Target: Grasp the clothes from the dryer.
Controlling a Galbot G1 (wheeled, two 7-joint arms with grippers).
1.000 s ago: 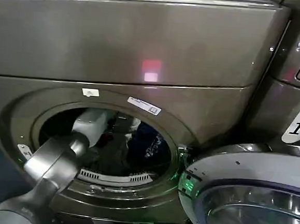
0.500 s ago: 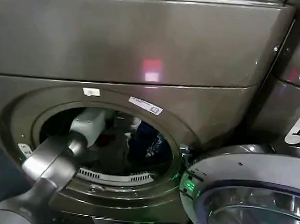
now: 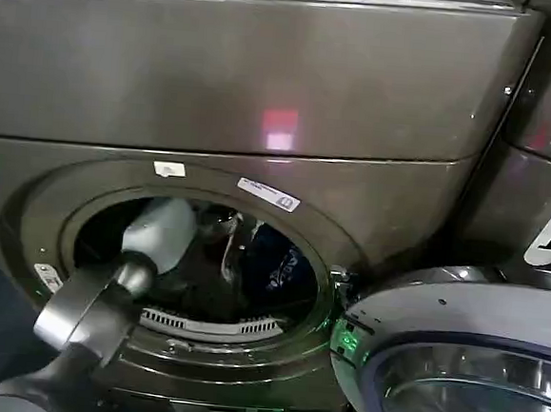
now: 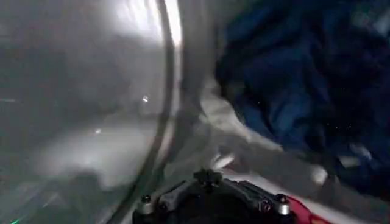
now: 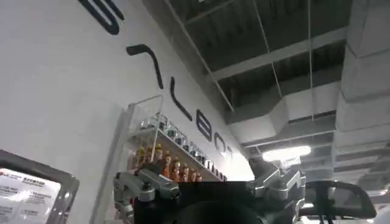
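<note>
The left arm's grey-and-white forearm runs up from the lower left of the head view and through the round port of the large brownish-grey metal dryer [image 3: 266, 81], carrying the left gripper [image 4: 210, 182] into the drum. From its wrist camera the black base of that gripper shows, and its fingers too, their tips pressed together. Just beyond it lie the clothes [image 4: 292, 91], a soft heap resting on the drum floor toward the right side of the opening: I count two garments, one dark navy with pale markings and one white (a sliver of red shows at its edge). Farther right, the one round glass-windowed door [image 3: 454, 363] stands swung open. The right gripper [image 5: 210, 189] is parked away from the machine, pointing up at a ceiling and a shelf of bottles; its fingers look spread and hold nothing.

The step in hand appears to be the reach into the drum. Next would be closing on the heap.
</note>
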